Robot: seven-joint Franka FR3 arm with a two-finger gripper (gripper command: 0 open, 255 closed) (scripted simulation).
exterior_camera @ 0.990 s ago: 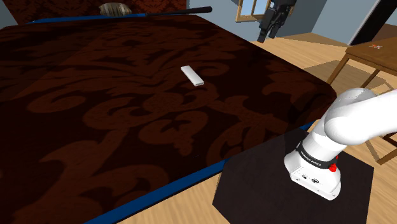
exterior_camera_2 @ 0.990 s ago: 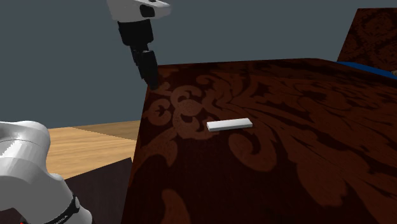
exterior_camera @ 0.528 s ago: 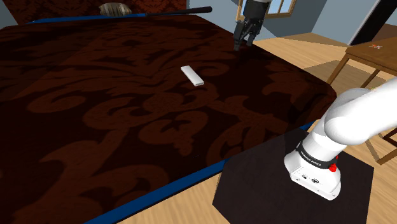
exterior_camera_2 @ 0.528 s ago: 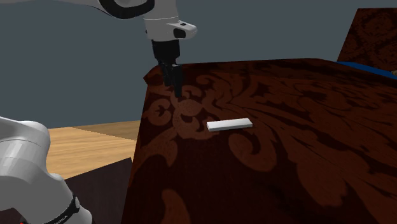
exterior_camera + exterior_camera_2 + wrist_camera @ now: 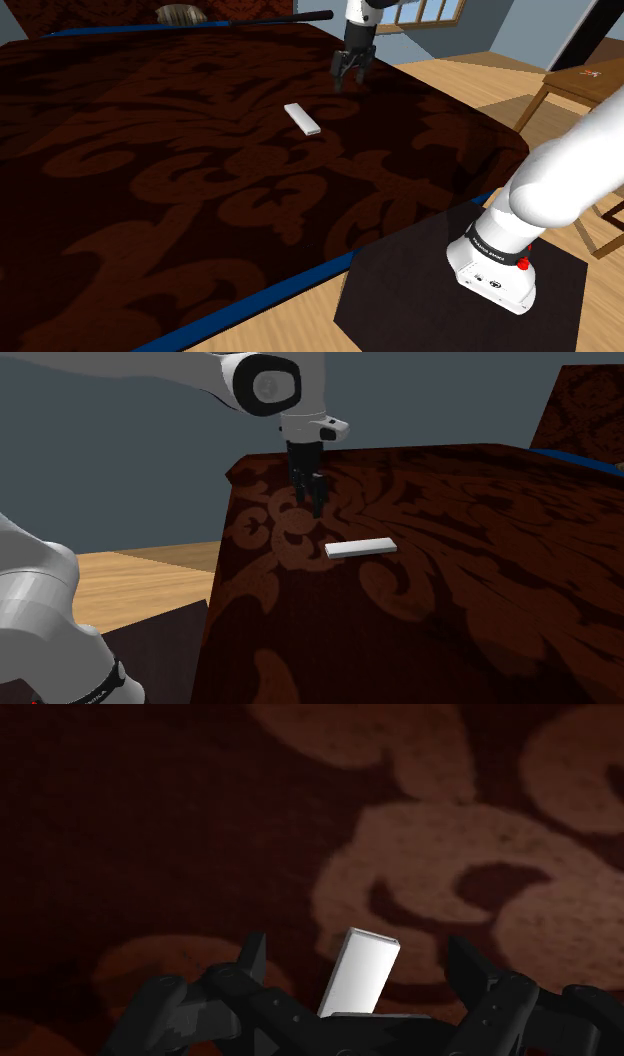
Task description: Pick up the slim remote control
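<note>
My claw [image 5: 345, 80] is hanging open over the bed [image 5: 150, 170].
The slim white remote [image 5: 301, 118] is lying flat on it, near my spread fingers [image 5: 248, 966] and touching neither of them.
</note>
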